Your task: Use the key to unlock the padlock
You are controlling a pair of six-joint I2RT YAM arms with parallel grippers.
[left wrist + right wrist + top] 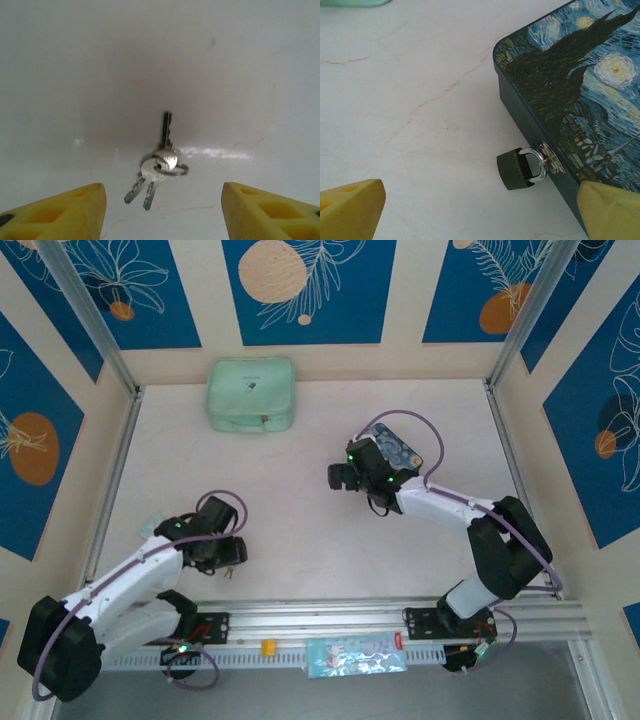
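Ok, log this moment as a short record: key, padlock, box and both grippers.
key: bunch of silvery keys on a ring, flat on the white table, not held
padlock: dark body, silvery shackle through the clasp on the tin box's side
tin box: dark blue, swirl-painted lid, closed
left gripper: open, yellow fingers either side of the key, not touching it
right gripper: open, low over the table, padlock between its fingers, untouched

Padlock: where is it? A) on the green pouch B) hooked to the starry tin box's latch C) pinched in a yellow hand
B: the padlock has its shackle looped through the latch on the side of the painted tin box.
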